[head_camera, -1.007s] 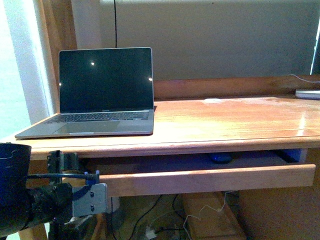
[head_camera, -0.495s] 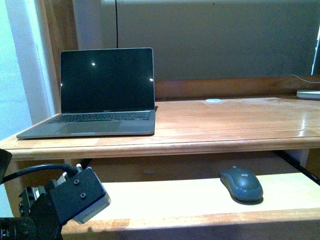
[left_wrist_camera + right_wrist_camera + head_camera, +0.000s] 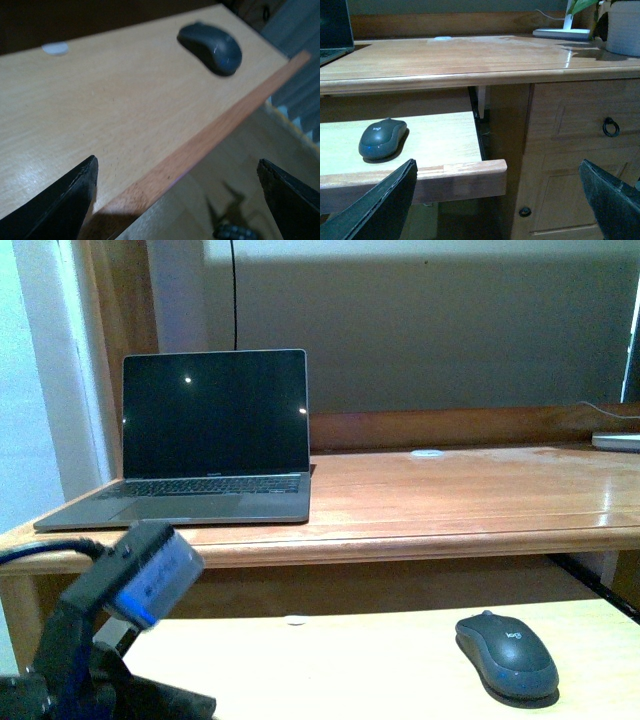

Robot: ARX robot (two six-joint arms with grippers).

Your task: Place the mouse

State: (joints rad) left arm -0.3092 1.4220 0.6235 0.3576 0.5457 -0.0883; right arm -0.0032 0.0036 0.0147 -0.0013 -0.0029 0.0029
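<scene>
A laptop point(image 3: 215, 430) stood open at the counter's point(image 3: 450, 490) left. Below, the left tool point(image 3: 176, 162) gaped wide, empty, over the pull-out shelf point(image 3: 320, 660); the mouse point(image 3: 507, 655) lay at its right. The right tool point(image 3: 496, 162) gaped wide, empty.

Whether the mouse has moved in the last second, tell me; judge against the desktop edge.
Yes. The mouse has come out toward the robot with the pull-out tray: once tucked under the desktop's front edge, it now lies clear of it.

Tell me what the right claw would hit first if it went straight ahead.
Probably the front corner of the pull-out shelf, though depth is unclear. The right claw points beside the mouse, not at it.
</scene>
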